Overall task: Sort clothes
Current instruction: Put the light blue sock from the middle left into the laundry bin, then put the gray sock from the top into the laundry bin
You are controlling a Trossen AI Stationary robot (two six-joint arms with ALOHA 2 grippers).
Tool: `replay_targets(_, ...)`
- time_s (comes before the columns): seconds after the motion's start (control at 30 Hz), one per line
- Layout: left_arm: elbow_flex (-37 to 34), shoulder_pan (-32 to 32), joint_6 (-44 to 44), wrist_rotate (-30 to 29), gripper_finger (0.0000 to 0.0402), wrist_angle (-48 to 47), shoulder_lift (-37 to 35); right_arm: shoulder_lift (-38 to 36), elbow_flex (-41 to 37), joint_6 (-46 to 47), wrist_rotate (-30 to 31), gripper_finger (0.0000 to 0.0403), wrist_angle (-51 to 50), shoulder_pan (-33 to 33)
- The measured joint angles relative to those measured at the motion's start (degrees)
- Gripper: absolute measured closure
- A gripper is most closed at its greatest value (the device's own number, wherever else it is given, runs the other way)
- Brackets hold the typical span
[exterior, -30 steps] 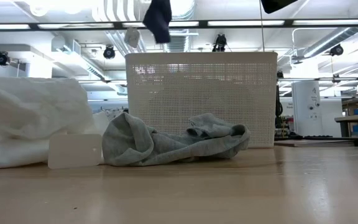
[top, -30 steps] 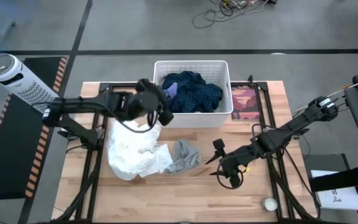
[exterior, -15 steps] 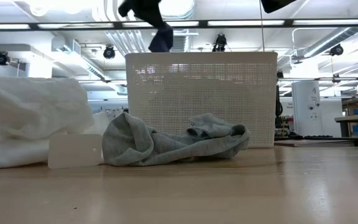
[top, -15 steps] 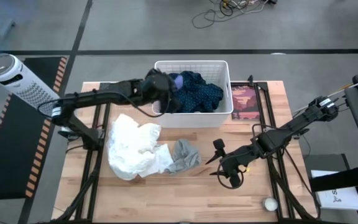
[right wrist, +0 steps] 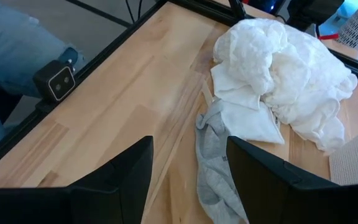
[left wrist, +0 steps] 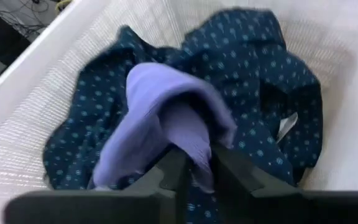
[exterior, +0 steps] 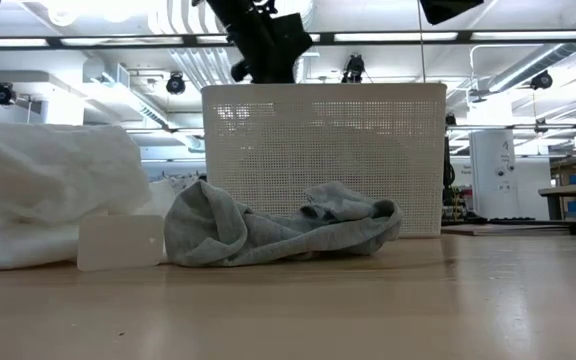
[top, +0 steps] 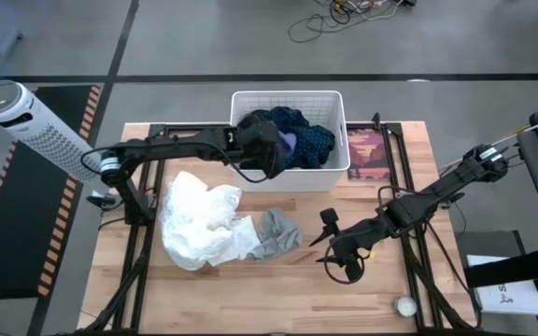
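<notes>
The left gripper [top: 276, 159] hangs over the white basket [top: 288, 177] — its fingers release a purple cloth [left wrist: 166, 121] lying on the navy dotted garment [left wrist: 272, 93]. The right gripper [top: 332, 245] waits in front of the basket — fingers spread, holding nothing.

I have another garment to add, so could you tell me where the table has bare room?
Bare wood lies in front of the white pile and grey garment, and between the grey garment and the right pincer. The basket, under the left pincer, still has room.

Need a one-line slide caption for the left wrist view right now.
Left claw over the white basket, fingers straddling a lavender fabric fold atop the navy dotted garment.
</notes>
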Motion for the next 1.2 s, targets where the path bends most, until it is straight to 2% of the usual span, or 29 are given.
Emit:
replay_targets(0.2, 0.0, -0.1, -0.5, -0.3, 0.0262, 0.0, 0.1, 0.0, 0.0, 0.5, 0.0, 0.0213, -0.6, 0.0)
replay_targets(0.37, 0.0, -0.8, -0.6, -0.5, 0.0187, -0.1, -2.9, 0.0, 0.0, 0.9, 0.1, 0.0213, -0.6, 0.0)
replay_targets(0.43, 0.1, -1.6, -0.6, -0.6, 0.0163, -0.1, -4.7, 0.0, 0.0, 1.8, 2.3, 0.0213, -0.6, 0.0)
replay_targets(0.53, 0.0, -3.7, -0.4, -4.1, 0.014, 0.3, -7.4, 1.8, 0.0, 1.9, 9.4, 0.0213, -0.5, -0.4)
replay_targets(0.63, -1.5, -7.5, 1.9, -9.4, 0.0133, 3.4, -9.8, 4.8, 0.0, 1.9, 11.6, 0.0213, 0.2, -2.4)
replay_targets(0.77, -6.2, -13.3, 6.8, -13.3, 0.014, 11.0, -12.8, 9.8, 0.0, 2.9, 6.6, 0.0213, 2.7, -5.8)
replay_targets(1.0, -17.4, -21.2, 8.3, -13.4, 0.0166, 22.9, -19.3, 17.5, 0.0, 3.6, 4.3, 0.0213, 7.6, -10.4)
replay_targets(1.2, -31.5, -26.9, 8.9, -13.4, 0.0182, 40.6, -25.5, 22.6, 0.0, 4.5, 0.9, 0.0213, 10.7, -13.7)
